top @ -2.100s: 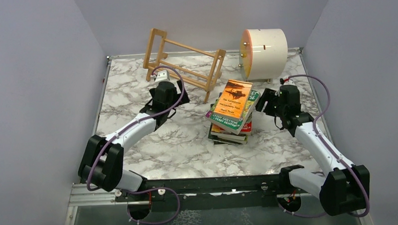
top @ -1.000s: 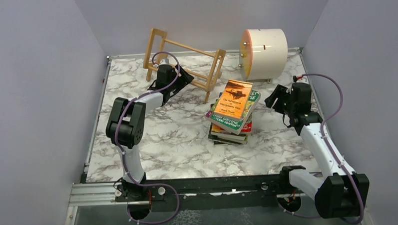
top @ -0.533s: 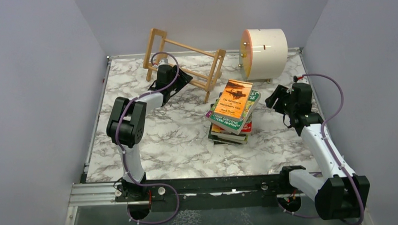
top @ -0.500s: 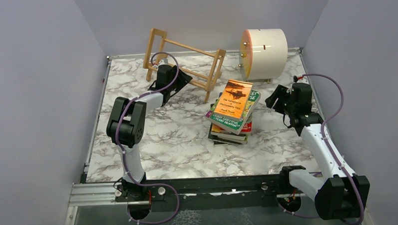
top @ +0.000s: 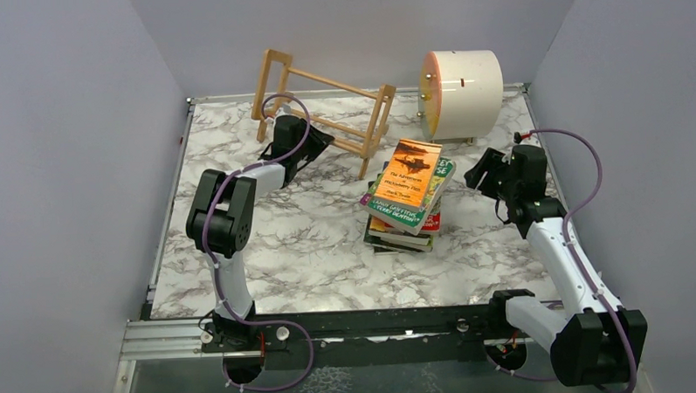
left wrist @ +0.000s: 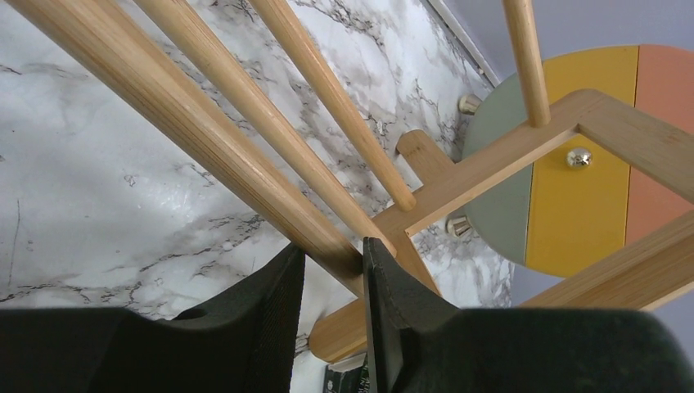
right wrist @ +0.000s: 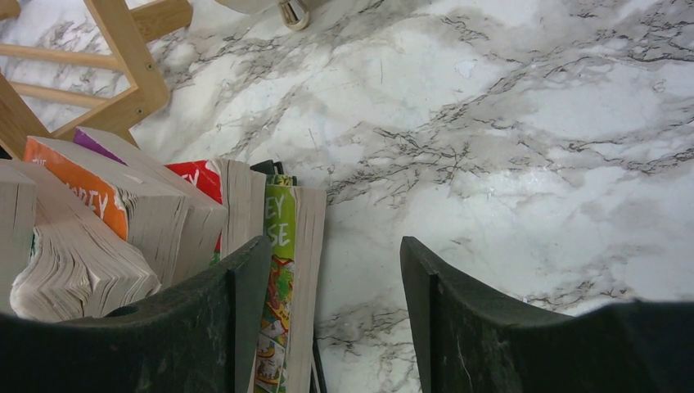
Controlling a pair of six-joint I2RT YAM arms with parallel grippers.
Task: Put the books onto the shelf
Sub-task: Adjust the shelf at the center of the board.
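Note:
The shelf (top: 324,106), a light-wood slatted rack, stands tilted at the back left of the marble table. My left gripper (top: 316,138) reaches under its front rail. In the left wrist view that thick rail (left wrist: 205,131) runs between the black fingers, and the left gripper (left wrist: 334,262) is shut on it. The books (top: 406,199) lie in a skewed stack at mid table, an orange cover on top. My right gripper (top: 479,170) hovers open just right of the stack. In the right wrist view the books (right wrist: 123,221) show page edges, and a green spine (right wrist: 280,237) sits just inside the right gripper (right wrist: 335,278).
A cream cylindrical drum (top: 463,92) with an orange, yellow and green face (left wrist: 573,188) stands at the back right, beyond the shelf's right end. Grey walls close in the table (top: 311,250) on three sides.
The left arm stretched out to the shelf, then its jaws closed on the front rail. The right gripper drew back a little to the right. Books and shelf stayed put.

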